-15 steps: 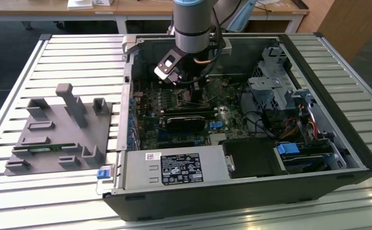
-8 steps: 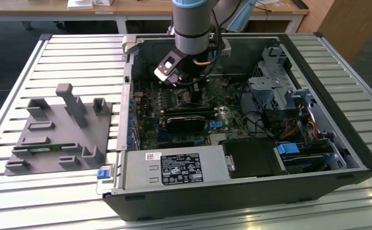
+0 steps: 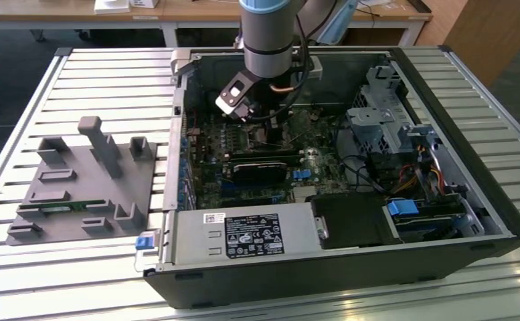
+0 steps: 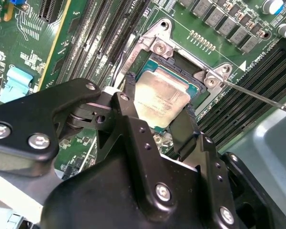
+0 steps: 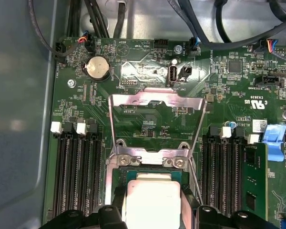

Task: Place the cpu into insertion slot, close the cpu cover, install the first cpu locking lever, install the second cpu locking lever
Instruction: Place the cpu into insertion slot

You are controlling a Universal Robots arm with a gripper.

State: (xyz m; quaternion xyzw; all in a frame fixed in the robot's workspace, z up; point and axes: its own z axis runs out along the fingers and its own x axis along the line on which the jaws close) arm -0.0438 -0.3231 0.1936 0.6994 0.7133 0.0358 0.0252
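Exterior view, arm: it reaches down into the open computer case (image 3: 349,271), with the claw (image 3: 262,134) low over the green board (image 3: 208,175).
Exterior view, bench: a grey holder block (image 3: 81,187) lies on the slatted bench (image 3: 27,87), at the exterior view's left and well apart from the case.
Second wrist view, claw: its two black fingers (image 4: 127,98) press on opposite edges of the chip (image 4: 159,98), so it is gripping the chip.
Second wrist view, chip's place: right at the socket (image 4: 181,61) and squared up with it. I cannot tell whether it is fully bedded.
Second wrist view, chip's look: a small flat square with a dull silver-grey top and faint print.
First wrist view, cover: the cover (image 5: 155,102) stands open, a thin silvery frame with a big window. It is tipped away from the socket, with its hinge end just beside the chip.
First wrist view, lever: a thin wire lever (image 5: 195,180) runs beside the socket and is not latched.
Handling, weight: probably very light, stiff and smooth-sided.
Handling, care: the underside and the socket's contacts are likely delicate, so the chip should be kept flat and not forced.
Handling, hold: by two opposite side edges, as it is held now.
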